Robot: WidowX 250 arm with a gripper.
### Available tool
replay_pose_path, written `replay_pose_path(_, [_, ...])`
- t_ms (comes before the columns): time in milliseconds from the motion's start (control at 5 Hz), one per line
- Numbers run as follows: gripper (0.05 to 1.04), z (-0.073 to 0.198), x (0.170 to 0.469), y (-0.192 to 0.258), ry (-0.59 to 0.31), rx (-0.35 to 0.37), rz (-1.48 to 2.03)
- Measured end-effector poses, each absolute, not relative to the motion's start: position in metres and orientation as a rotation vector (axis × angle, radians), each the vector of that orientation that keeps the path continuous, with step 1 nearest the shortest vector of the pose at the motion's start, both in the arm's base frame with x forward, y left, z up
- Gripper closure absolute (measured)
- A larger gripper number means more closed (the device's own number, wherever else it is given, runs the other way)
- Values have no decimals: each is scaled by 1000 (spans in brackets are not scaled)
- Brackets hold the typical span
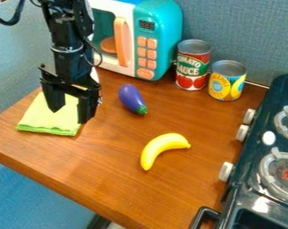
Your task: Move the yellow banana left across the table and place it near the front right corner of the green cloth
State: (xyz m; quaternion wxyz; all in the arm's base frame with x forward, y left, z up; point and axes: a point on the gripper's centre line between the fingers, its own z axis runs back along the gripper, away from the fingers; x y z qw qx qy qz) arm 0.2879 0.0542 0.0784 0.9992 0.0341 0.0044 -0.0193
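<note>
The black gripper hangs at the left of the camera view, over a folded yellow-green cloth. Its two fingers stand apart, with nothing held between them. To its right lies a purple toy eggplant, its green tip pointing toward the lower right. A curved yellow banana rests on the wooden counter, lower and further right. Whether the fingertips touch the cloth, I cannot tell.
A teal and white toy microwave stands behind the eggplant. Beside it are a red-labelled can and a shorter yellow-labelled can. The dark toy stove with white knobs borders the counter's right side.
</note>
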Motion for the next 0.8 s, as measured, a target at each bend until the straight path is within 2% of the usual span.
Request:
replay_pose_path(400, [83, 77, 287, 44, 16, 34, -79])
replay_pose_path(800, [83, 100, 303, -6, -68, 30, -290])
